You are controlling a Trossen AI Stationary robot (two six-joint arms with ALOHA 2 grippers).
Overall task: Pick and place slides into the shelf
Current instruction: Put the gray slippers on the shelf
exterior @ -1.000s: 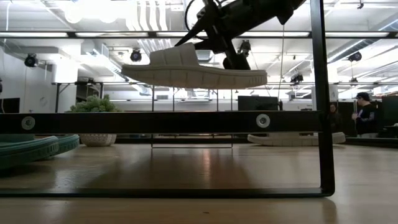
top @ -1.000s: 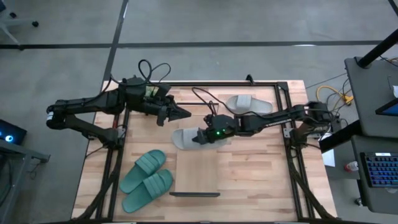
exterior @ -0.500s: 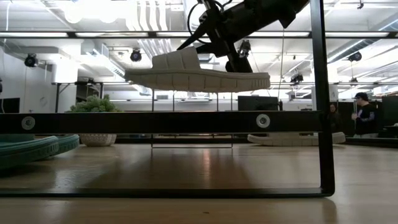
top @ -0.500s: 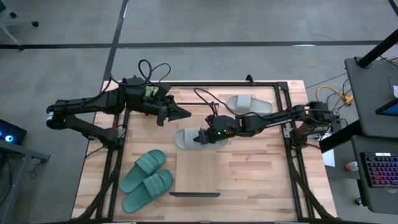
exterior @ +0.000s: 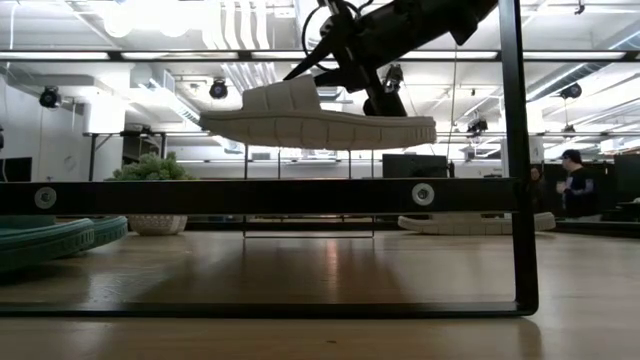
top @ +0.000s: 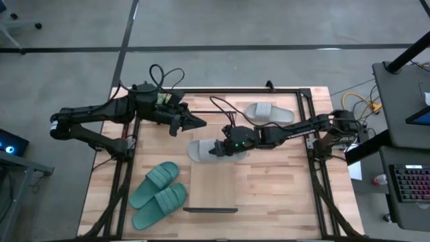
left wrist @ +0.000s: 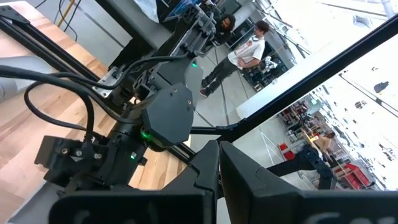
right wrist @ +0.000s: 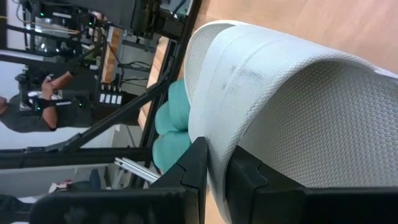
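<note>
My right gripper (top: 220,148) is shut on a light grey slide (top: 203,149), held above the table's middle; the low view shows this slide (exterior: 320,125) in the air. The other grey slide (top: 269,113) lies sole down at the far right. The teal-green pair (top: 159,195) lies sole down at the near left. The shelf (top: 213,188) is a narrow plank at the near middle; its black end frame (exterior: 518,200) stands close in the low view. My left gripper (top: 199,122) is shut and empty, in the air left of the held slide. My right gripper pinches the grey slide's wide strap at its edge (right wrist: 214,140) between its two fingers (right wrist: 193,165), one finger under the strap and one over it. The fingers come slanting down from the table's right side. The slide hangs near level, sole down, clear of the table.
Black frame rails (top: 310,128) run along the table's left, right and far edges. Cables (top: 164,75) loop at the left arm's wrist. Bare wood lies right of the shelf (top: 275,181). A person (exterior: 575,185) stands in the room beyond the table.
My right gripper has barely moved with the grey slide, which stays lifted and near level.
</note>
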